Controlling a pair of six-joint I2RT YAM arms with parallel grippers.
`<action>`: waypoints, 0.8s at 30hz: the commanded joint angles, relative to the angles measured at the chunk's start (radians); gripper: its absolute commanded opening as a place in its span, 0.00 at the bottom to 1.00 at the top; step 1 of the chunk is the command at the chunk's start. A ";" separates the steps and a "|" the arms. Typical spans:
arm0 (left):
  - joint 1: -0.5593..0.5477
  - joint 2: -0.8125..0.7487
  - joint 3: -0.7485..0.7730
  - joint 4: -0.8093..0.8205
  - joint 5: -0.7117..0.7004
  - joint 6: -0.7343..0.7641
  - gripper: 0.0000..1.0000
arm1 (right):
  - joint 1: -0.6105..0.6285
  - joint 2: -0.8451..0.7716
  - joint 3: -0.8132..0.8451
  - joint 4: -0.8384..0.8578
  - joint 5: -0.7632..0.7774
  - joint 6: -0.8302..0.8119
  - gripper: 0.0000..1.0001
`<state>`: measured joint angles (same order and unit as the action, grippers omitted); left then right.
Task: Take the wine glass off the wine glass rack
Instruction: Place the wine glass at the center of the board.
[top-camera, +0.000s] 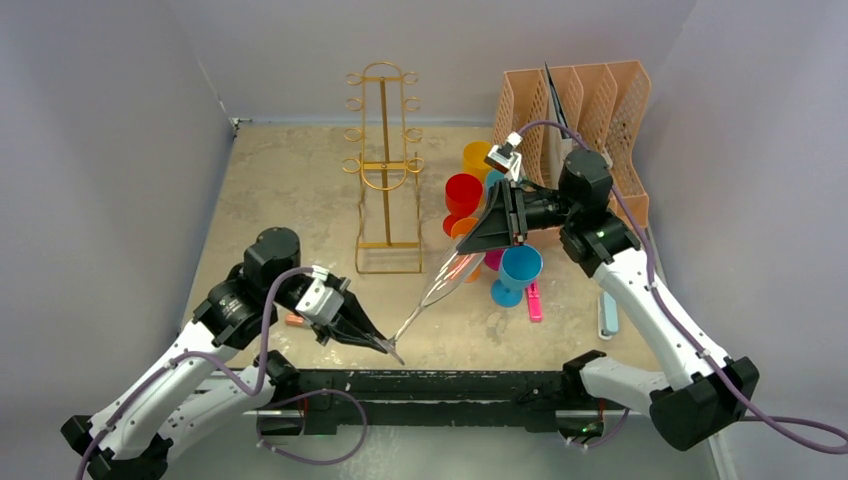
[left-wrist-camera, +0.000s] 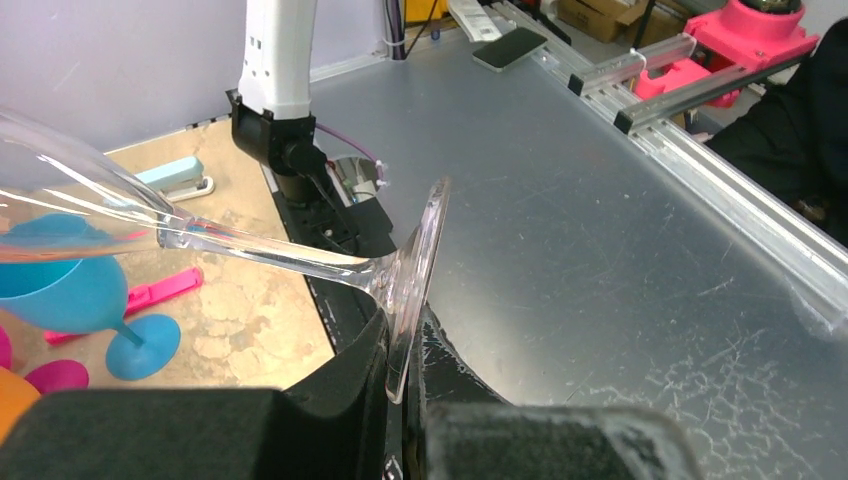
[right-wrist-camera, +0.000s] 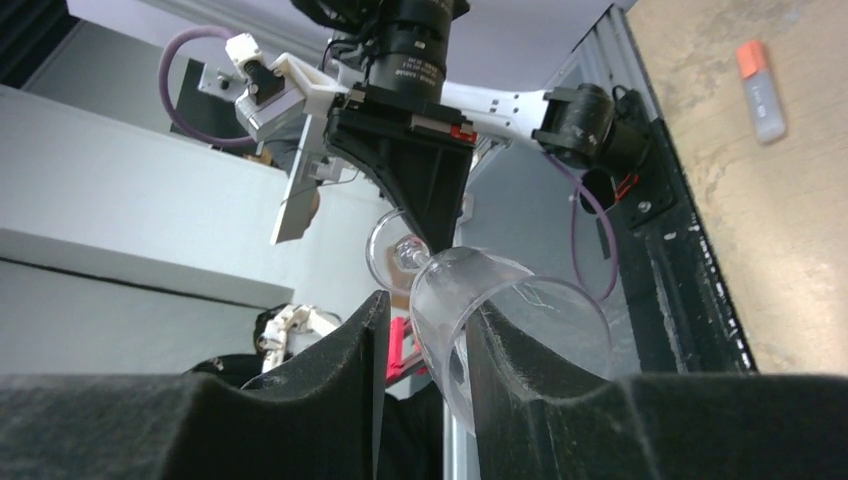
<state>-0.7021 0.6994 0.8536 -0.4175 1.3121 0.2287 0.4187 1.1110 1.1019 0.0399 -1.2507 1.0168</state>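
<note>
In the top view, the wine glass is off the wine glass rack and hangs slanted in the air between the two arms. Its bowl is at the right gripper and its foot is at the left gripper. The gold rack stands upright further back on the mottled tan table, well apart from the glass. To its right are a red cup, an orange cup, a blue goblet and a peach file organiser. Pale grey walls close the table in on three sides.

From the left wrist, the left gripper has its fingers nearly together, pinching the thin disc of the foot on edge. The stem runs up to the left. Below it lie the blue goblet, a pink clip and a light blue stapler (past the table's edge there is scratched grey metal).

From the right wrist, the right gripper is partly closed, one finger inside the clear bowl and the other outside it. Opposite it, the left gripper holds the foot. A small orange-capped item lies on the table.
</note>
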 joint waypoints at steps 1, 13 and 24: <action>0.001 0.046 0.072 -0.089 0.006 0.162 0.00 | 0.005 0.006 0.049 0.035 -0.136 0.054 0.35; 0.004 0.082 0.127 -0.215 -0.082 0.264 0.00 | 0.005 0.015 0.069 -0.010 -0.187 0.049 0.06; 0.004 0.095 0.150 -0.253 -0.153 0.266 0.16 | 0.005 -0.015 0.062 -0.064 -0.123 -0.004 0.00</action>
<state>-0.7036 0.7868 0.9726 -0.6880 1.2640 0.4980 0.4118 1.1339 1.1313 0.0105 -1.3773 1.0584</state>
